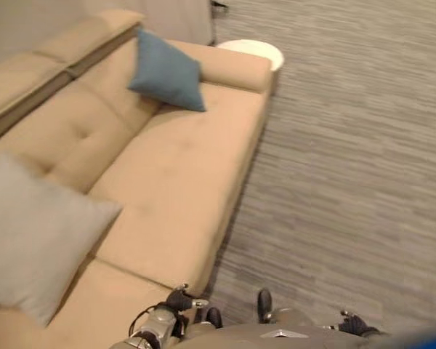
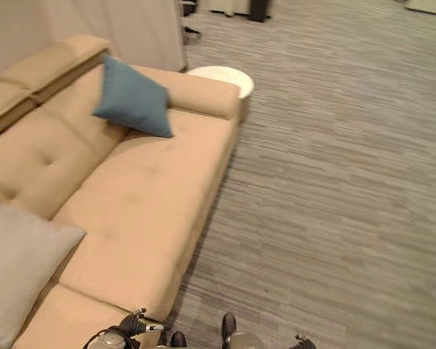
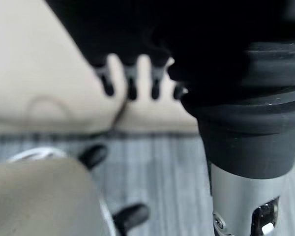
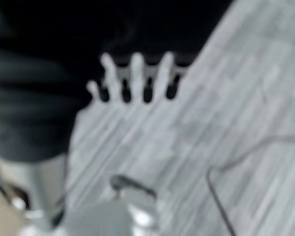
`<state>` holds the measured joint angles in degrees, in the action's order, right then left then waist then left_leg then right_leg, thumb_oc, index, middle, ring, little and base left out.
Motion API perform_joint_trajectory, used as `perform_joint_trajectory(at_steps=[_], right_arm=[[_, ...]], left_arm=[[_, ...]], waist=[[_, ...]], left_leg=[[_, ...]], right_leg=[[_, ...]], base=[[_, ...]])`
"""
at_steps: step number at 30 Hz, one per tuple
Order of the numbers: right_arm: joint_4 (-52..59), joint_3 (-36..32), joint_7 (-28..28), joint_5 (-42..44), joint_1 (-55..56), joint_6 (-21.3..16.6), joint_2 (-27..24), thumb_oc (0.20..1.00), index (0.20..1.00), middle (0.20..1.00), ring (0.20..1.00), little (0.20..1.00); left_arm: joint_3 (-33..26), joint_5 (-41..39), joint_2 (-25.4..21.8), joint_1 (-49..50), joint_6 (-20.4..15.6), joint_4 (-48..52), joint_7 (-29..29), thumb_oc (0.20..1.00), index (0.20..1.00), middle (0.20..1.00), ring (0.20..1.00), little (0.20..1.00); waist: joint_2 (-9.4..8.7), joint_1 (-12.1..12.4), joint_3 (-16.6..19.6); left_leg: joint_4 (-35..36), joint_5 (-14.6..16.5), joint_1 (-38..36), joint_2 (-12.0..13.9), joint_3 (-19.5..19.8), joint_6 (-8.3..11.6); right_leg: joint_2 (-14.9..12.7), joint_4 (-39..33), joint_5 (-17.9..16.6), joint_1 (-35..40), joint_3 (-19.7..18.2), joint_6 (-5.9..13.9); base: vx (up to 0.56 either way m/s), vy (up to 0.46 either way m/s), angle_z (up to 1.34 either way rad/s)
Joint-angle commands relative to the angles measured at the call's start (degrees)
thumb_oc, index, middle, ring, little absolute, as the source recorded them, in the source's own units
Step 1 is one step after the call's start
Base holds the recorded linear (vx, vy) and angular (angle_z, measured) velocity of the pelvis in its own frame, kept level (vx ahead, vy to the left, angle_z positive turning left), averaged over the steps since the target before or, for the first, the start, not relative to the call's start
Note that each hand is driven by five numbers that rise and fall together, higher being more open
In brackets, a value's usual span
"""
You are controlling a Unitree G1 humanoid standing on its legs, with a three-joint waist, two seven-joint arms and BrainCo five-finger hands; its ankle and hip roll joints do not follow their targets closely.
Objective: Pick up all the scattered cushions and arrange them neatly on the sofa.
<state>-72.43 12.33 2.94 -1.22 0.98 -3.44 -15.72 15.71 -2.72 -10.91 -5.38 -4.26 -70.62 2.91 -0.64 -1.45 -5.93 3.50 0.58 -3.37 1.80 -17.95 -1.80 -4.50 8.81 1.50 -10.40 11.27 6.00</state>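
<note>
Nearest you, low at the sofa's (image 1: 182,182) front edge, your left hand (image 1: 180,299) hangs with nothing in it; its wrist view shows the fingers (image 3: 130,83) straight and relaxed over the seat. Your right hand (image 1: 354,323) hangs over the carpet (image 1: 349,145), fingers (image 4: 136,73) spread and straight, also empty.

Two cushions are already on the sofa. A grey cushion (image 1: 33,236) leans at the near end, tilted on one corner against the backrest. A blue cushion (image 1: 166,73) stands at the far end, also on a corner, propped between the backrest and the far armrest. A white round table (image 1: 258,49) sits just beyond that armrest. I can't see any cushion lying on the carpet from here.

Expect both cushions to be light, soft and squashy, with fabric that gives under the fingers rather than slips. They'll sag if you lift by a corner, so I'd take hold across the middle of an edge, or press one flat between both hands. Nothing fragile about them. Both look plump and square, plain-coloured, and each probably wants turning upright to look neat.
</note>
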Motion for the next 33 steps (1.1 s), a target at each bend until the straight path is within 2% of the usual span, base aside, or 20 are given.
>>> perform_joint_trajectory(at_steps=[1,2,4,5,6,8,9,10,12,14,15,18,20,24,26,27,28,29,30,33], right_arm=[[-0.02,1.27,1.01,0.9,-1.83,-0.67,-0.51,1.0,1.0,1.0,1.0,1.0],[0.0,1.0,1.07,0.61,-1.61,-0.85,-0.57,1.0,1.0,1.0,1.0,1.0],[-0.26,0.88,0.94,0.46,-1.71,-0.69,-0.51,1.0,1.0,1.0,1.0,1.0],[-0.5,0.78,0.86,0.4,-1.75,-0.64,-0.55,1.0,1.0,1.0,1.0,1.0],[-0.16,1.13,0.76,0.94,-1.83,-0.98,-0.46,1.0,1.0,1.0,1.0,1.0],[-0.45,1.36,0.58,1.17,-1.53,-1.04,-0.44,1.0,1.0,1.0,1.0,1.0],[-0.68,1.46,0.8,1.68,-1.55,-1.08,-0.87,1.0,1.0,1.0,1.0,1.0],[-0.48,1.52,0.98,1.98,-1.53,-1.24,-1.06,1.0,1.0,1.0,1.0,1.0],[-0.24,1.71,1.13,2.96,-1.42,-1.41,-1.27,1.0,1.0,1.0,1.0,1.0],[-0.49,1.58,1.04,3.12,-1.31,-1.14,-1.6,1.0,1.0,1.0,1.0,1.0],[-0.67,1.49,1.01,3.07,-1.35,-1.29,-1.79,1.0,1.0,1.0,1.0,1.0],[-1.1,1.96,1.64,1.99,-1.62,-1.3,-1.99,1.0,1.0,1.0,1.0,1.0],[-1.04,2.22,1.62,1.97,-1.96,-1.3,-1.87,1.0,1.0,1.0,1.0,1.0],[-1.4,2.61,1.38,0.92,-2.02,-1.03,-1.27,1.0,1.0,1.0,1.0,1.0],[-1.46,2.76,1.26,0.22,-2.38,-0.96,-0.78,1.0,1.0,1.0,1.0,1.0],[-0.95,2.37,1.35,0.4,-2.86,-1.11,-0.58,1.0,1.0,1.0,1.0,1.0],[-0.81,2.35,1.32,0.55,-3.19,-1.11,-0.52,1.0,1.0,1.0,1.0,1.0],[-0.81,2.35,1.32,0.55,-3.2,-1.11,-0.52,1.0,1.0,1.0,1.0,1.0],[-0.28,2.73,1.23,0.5,-3.6,-1.24,-0.36,1.0,1.0,1.0,1.0,1.0],[0.0,3.51,1.28,0.29,-3.75,-1.29,-0.03,1.0,1.0,1.0,1.0,1.0]], left_arm=[[-2.11,0.88,-2.2,-0.45,-1.22,1.44,1.25,1.0,1.0,1.0,1.0,1.0],[-2.49,0.74,-2.53,-0.42,-1.23,1.74,1.13,1.0,1.0,1.0,1.0,1.0],[-2.61,0.65,-2.62,-0.51,-1.17,1.65,1.04,1.0,1.0,1.0,1.0,1.0],[-2.62,0.72,-2.58,-0.57,-1.13,1.43,0.9,1.0,1.0,1.0,1.0,1.0],[-2.12,0.84,-2.37,-0.75,-0.99,0.64,0.69,1.0,1.0,1.0,1.0,1.0],[-2.08,1.1,-1.88,-0.66,-1.09,0.07,0.46,1.0,1.0,1.0,1.0,1.0],[-1.26,0.9,-1.36,-1.08,-1.04,0.18,0.47,1.0,1.0,1.0,1.0,1.0],[-0.68,1.04,-1.21,-1.44,-1.17,0.8,0.68,1.0,1.0,1.0,1.0,1.0],[-0.36,0.01,-0.85,-1.59,-1.26,1.41,1.09,1.0,1.0,1.0,1.0,1.0],[0.27,0.17,-0.44,-1.59,-1.26,1.38,1.04,1.0,1.0,1.0,1.0,1.0],[0.38,0.4,-0.25,-1.27,-1.29,1.22,1.01,1.0,1.0,1.0,1.0,1.0],[-0.23,-0.22,0.04,-1.42,-1.33,1.13,1.47,1.0,1.0,1.0,1.0,1.0],[-0.63,-0.6,-0.06,-1.34,-1.37,1.16,1.61,1.0,1.0,1.0,1.0,1.0],[-1.18,-1.03,-0.39,-1.18,-1.48,1.08,1.61,1.0,1.0,1.0,1.0,1.0],[-1.65,-1.7,-0.57,-1.18,-1.59,1.41,1.67,1.0,1.0,1.0,1.0,1.0],[-1.81,-2.17,-0.79,-1.27,-1.59,1.87,1.7,1.0,1.0,1.0,1.0,1.0],[-1.57,-2.22,-0.92,-1.35,-1.59,2.1,1.65,1.0,1.0,1.0,1.0,1.0],[-1.57,-2.22,-0.92,-1.36,-1.59,2.1,1.65,1.0,1.0,1.0,1.0,1.0],[-1.29,-2.21,-1.32,-1.75,-1.6,2.16,1.51,1.0,1.0,1.0,1.0,1.0],[-1.81,-2.98,-1.83,-1.86,-1.6,2.47,2.02,1.0,1.0,1.0,1.0,1.0]], waist=[[-1.63,2.75,-0.8],[-1.56,3.33,-0.48],[-1.72,3.11,-0.31],[-1.97,2.93,-0.02],[-2.57,1.95,0.21],[-3.25,1.83,0.9],[-3.94,1.61,0.46],[-4.24,1.47,-0.02],[-4.44,1.97,-1.12],[-4.31,2.35,-0.97],[-4.09,2.45,-0.66],[-3.39,3.38,-0.68],[-3.47,3.83,-0.81],[-3.6,3.87,0.35],[-3.6,4.56,0.65],[-3.52,4.84,0.7],[-3.48,4.95,0.51],[-3.52,4.99,0.5],[-3.26,4.3,-0.27],[-2.91,4.22,-0.84]], left_leg=[[-3.32,0.85,0.65,-0.14,4.52,3.81],[-3.1,0.92,0.29,0.03,3.78,3.8],[-3.26,0.94,0.16,0.09,3.75,3.9],[-3.48,1.04,0.08,0.0,3.95,3.98],[-4.94,1.3,0.5,0.13,5.06,4.24],[-7.77,2.2,1.15,0.36,4.64,4.66],[-14.52,1.19,3.81,1.74,4.65,6.11],[-18.16,0.41,5.32,2.73,4.57,6.95],[-23.56,-1.21,8.1,3.08,6.88,7.64],[-20.82,-0.44,9.99,0.95,8.93,6.87],[-15.29,-0.34,10.37,0.21,8.74,6.08],[-8.45,-5.14,12.78,0.18,8.38,6.76],[-8.47,-5.41,12.98,-0.05,9.1,6.83],[-7.19,-4.3,10.48,-0.53,8.57,5.86],[-6.84,-3.04,8.8,-1.18,7.89,4.77],[-6.5,-1.85,7.15,-1.51,7.02,3.61],[-6.22,-1.22,6.17,-1.76,6.65,2.96],[-6.2,-1.22,6.16,-1.82,6.6,2.93],[-5.49,-0.63,4.03,-1.82,6.91,2.09],[-4.7,0.49,1.78,-1.95,7.74,1.66]], right_leg=[[-4.11,1.12,-3.86,5.3,5.5,4.16],[-4.95,1.69,-3.08,6.12,11.43,3.3],[-4.73,1.66,-2.68,6.36,12.32,3.23],[-4.28,0.37,-2.44,6.88,11.76,3.12],[-1.76,-1.21,-1.34,7.15,6.49,2.45],[-1.1,-3.73,-1.42,8.52,5.91,1.92],[-0.41,-5.28,-1.48,10.1,5.27,1.12],[-0.19,-5.83,-1.4,10.73,5.67,0.68],[0.59,-7.07,-0.83,12.87,5.44,-0.58],[0.79,-8.42,-0.92,13.63,4.72,-0.47],[1.16,-10.11,-1.23,14.44,3.87,0.12],[2.57,-11.46,-0.95,15.54,2.94,0.71],[2.74,-11.33,-0.51,15.93,2.41,0.78],[2.46,-8.42,1.6,16.5,1.07,0.98],[1.58,-4.46,2.51,16.2,1.37,1.66],[-0.32,2.72,0.66,13.61,2.44,3.45],[-1.52,6.72,-0.89,12.06,3.1,4.55],[-1.61,6.92,-0.79,11.96,3.03,4.6],[-2.73,14.17,-3.41,8.53,3.61,5.58],[-3.39,16.2,-3.3,5.42,5.12,4.26]], base=[[-0.02,-0.006,-0.69],[0.0,-0.026,-0.56],[0.01,-0.042,-0.21],[0.03,-0.152,0.22],[0.04,-0.193,0.24],[0.04,-0.229,0.28],[0.02,-0.274,0.1],[0.01,-0.267,0.11],[0.06,-0.181,0.2],[0.15,-0.068,-0.07],[0.22,-0.014,-0.21],[0.17,0.002,-0.28],[0.14,0.016,-0.26],[0.25,0.075,-0.55],[0.24,0.109,-0.31],[0.29,0.155,-0.29],[0.22,0.125,-0.39],[0.18,0.108,-0.57],[0.18,0.096,-0.31],[0.2,0.058,0.19]])
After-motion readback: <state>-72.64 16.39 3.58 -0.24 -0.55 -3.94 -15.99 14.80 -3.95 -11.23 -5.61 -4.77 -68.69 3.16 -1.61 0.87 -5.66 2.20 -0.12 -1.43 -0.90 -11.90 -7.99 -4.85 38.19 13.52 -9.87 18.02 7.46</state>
